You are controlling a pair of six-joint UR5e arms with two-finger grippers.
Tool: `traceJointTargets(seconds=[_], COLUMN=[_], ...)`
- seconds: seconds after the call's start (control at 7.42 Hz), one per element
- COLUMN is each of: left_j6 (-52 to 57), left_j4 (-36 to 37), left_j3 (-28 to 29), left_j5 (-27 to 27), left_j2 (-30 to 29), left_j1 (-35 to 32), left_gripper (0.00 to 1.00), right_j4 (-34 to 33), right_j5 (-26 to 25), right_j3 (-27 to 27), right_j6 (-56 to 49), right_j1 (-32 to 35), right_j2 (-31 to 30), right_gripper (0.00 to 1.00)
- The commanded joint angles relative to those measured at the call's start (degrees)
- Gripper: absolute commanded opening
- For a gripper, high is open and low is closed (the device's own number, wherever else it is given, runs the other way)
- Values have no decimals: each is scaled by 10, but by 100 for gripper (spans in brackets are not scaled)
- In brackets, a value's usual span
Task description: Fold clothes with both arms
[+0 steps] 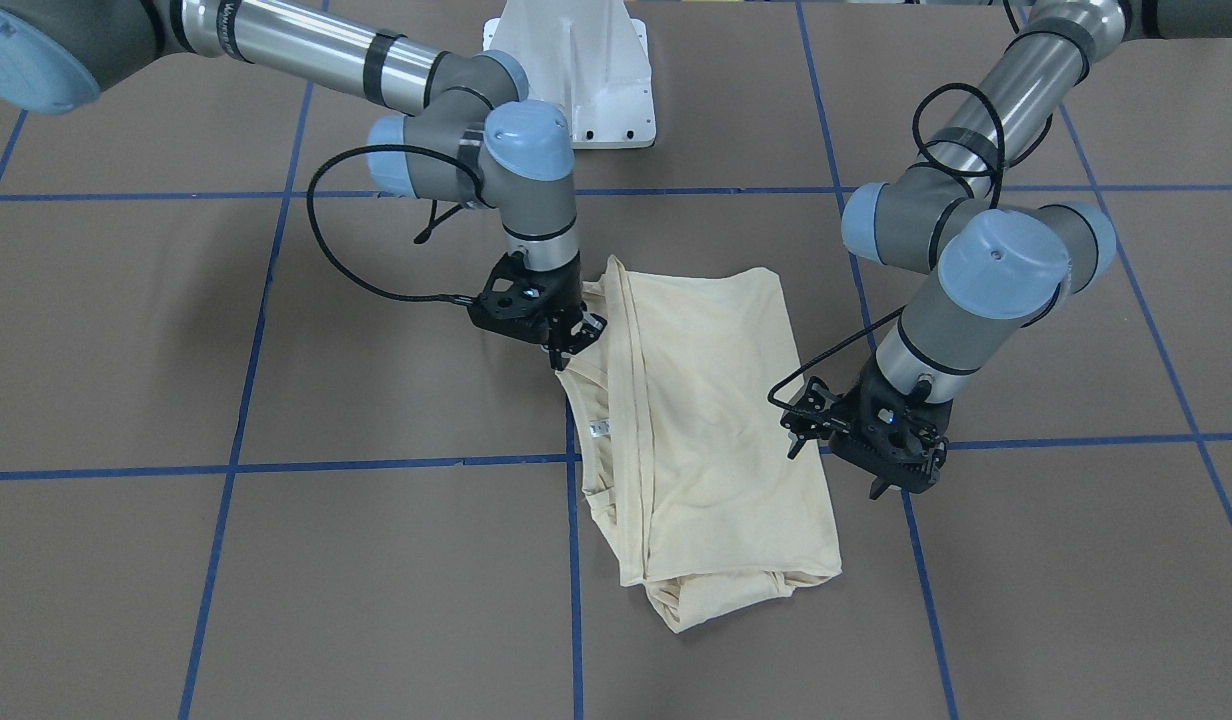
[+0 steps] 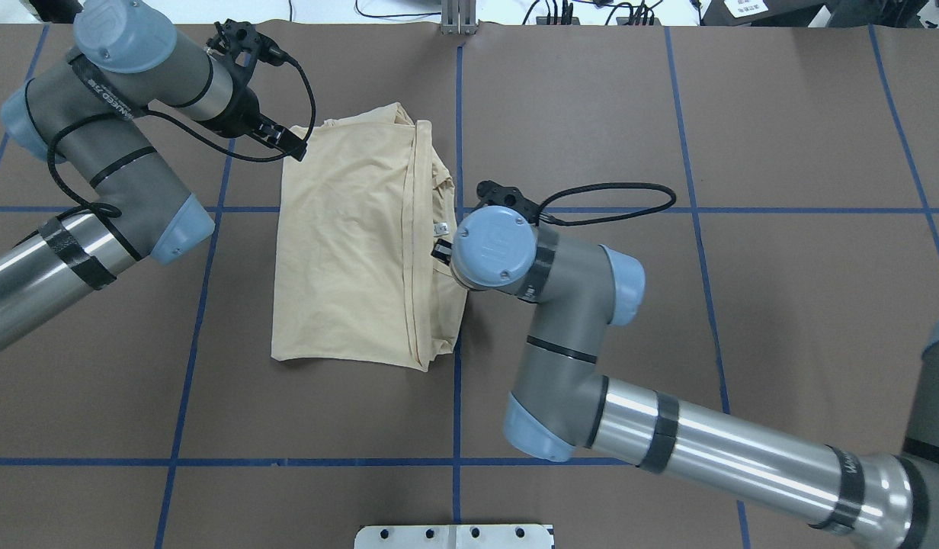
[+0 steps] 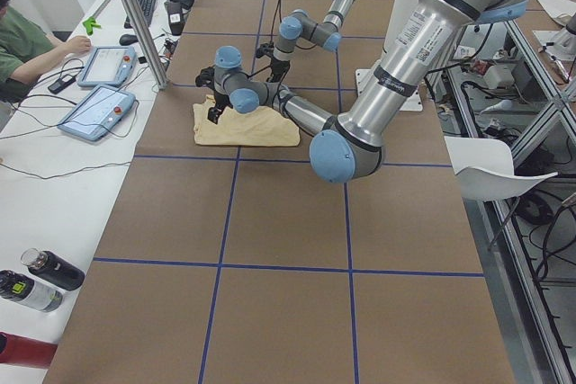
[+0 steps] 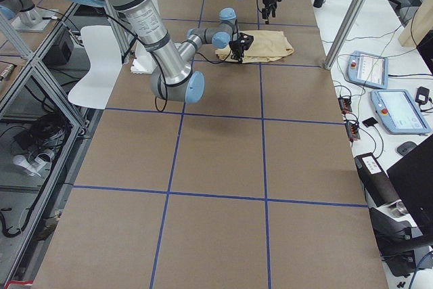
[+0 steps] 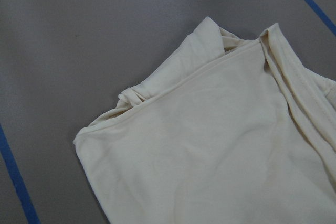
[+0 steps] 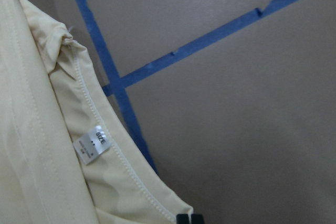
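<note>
My matte brown table [image 1: 376,380], gridded with blue tape [image 1: 376,464], carries the shirt [image 1: 716,400] at its middle. It is thin cream knit, folded into a rough rectangle, with its hems bunched. My left gripper [image 1: 836,468] hangs spread wide just beside it. My right gripper [image 1: 572,345] pinches the stitched neckline [image 6: 131,174]. The white label [image 6: 92,148] reads "size"; the finer print blurs.

1 T-shirt [image 1: 716,420] w/ 1 neck label [image 1: 600,428]. 2 arms: left arm [image 2: 111,183], right arm [image 2: 576,343]. 2 grippers: left gripper [image 1: 834,468], right gripper [image 1: 568,352]. 1 pedestal base [image 1: 576,70]. 2 tablets [image 3: 97,112], 3 bottles [image 3: 54,269], 1 chair [image 3: 486,168], 1 operator [image 3: 27,51].
</note>
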Motion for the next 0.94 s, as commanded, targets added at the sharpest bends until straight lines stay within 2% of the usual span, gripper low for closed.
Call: traceJointTargets(seconds=[0.0,0.13,0.27,0.54,0.67,0.81], left_j6=[0,0,0,1,0,1], left_j4=[0,0,0,-1,-1,-1], left_j3=[0,0,-1,-1,-1,-1], left_j5=[0,0,0,0,-1,-8], left_j2=[0,0,0,0,0,0], left_j1=[0,0,0,0,0,0], left_gripper=[100,100,100,100,100,100], right_j4=[-2,-2,-2,-16,-91,-120], right_j5=[-4,-5,-10,-15,-12,-10], right_j3=[116,119,115,106,85,31], right_j6=[2,2,-5,-27,-36,-49], right_j1=[-19,-25,-36,-25,-14,-13], right_j2=[-105,-108,-109,-74,-12,43], right_gripper=[0,0,99,100,100,100])
